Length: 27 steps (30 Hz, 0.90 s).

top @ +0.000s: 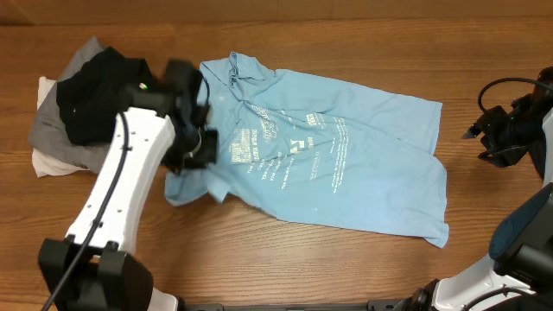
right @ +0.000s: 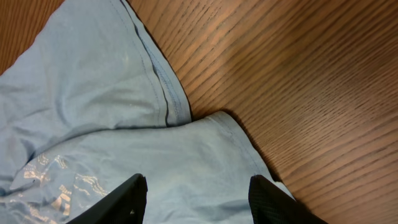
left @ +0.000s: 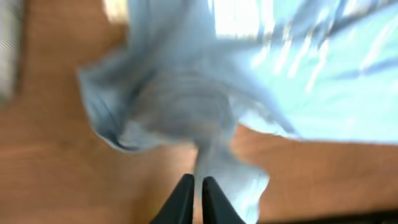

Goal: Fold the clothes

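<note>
Overhead: the left arm [top: 112, 190] rises from the near table edge and leans forward. Its wrist is bent down over one sleeve end of the shirt [top: 346, 164]. The left gripper [top: 194, 147] is raised over the bunched cloth there. From it the light blue shirt spreads away to the right, print up, on the brown wooden table [top: 259, 250]. Just to the gripper's other side lies a pile [top: 78, 112] of black, grey and white garments. The right arm [top: 527, 130] stands folded at the far right edge. The right gripper [top: 480, 134] points toward the shirt's nearest side edge, close to it but apart.

Left wrist: the view is blurred. The left gripper [left: 198, 179] has its two dark fingers [left: 181, 199] drawn almost together, pinching a thin fold of blue cloth. The shirt hangs in gathered folds ahead of them, with bare wood on both sides.

Right wrist: the right gripper [right: 198, 180] has its fingers [right: 134, 199] spread well apart with nothing gripped. Shirt fabric lies beneath and ahead of them, showing a stitched hem and a patch of pale print. Grained wood runs off to the right.
</note>
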Motion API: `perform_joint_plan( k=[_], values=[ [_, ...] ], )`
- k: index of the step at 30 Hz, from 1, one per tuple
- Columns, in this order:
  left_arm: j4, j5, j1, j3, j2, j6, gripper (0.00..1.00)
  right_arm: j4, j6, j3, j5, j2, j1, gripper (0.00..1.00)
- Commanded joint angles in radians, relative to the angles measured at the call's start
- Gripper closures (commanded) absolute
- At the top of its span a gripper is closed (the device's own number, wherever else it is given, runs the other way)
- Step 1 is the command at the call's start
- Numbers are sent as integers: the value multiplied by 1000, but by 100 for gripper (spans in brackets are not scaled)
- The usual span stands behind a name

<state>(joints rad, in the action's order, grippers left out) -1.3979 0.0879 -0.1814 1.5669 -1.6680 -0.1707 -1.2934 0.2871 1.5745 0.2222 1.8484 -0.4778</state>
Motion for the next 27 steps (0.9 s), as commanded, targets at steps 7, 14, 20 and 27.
perform_joint_plan(
  k=[7,14,20,27],
  values=[
    [56,-314,13,-66,-14,-47,94,5,-5,-3,6,-8,-1,43],
    [132,106,-4,-121,-14,164,65,6,-5,-3,6,-8,-1,43],
    [298,-20,-118,-239,-16,204,39,5,-5,-3,6,-8,-1,43],
    [551,-148,-192,-340,-34,209,46,5,-5,-3,10,-8,0,43]
  ],
)
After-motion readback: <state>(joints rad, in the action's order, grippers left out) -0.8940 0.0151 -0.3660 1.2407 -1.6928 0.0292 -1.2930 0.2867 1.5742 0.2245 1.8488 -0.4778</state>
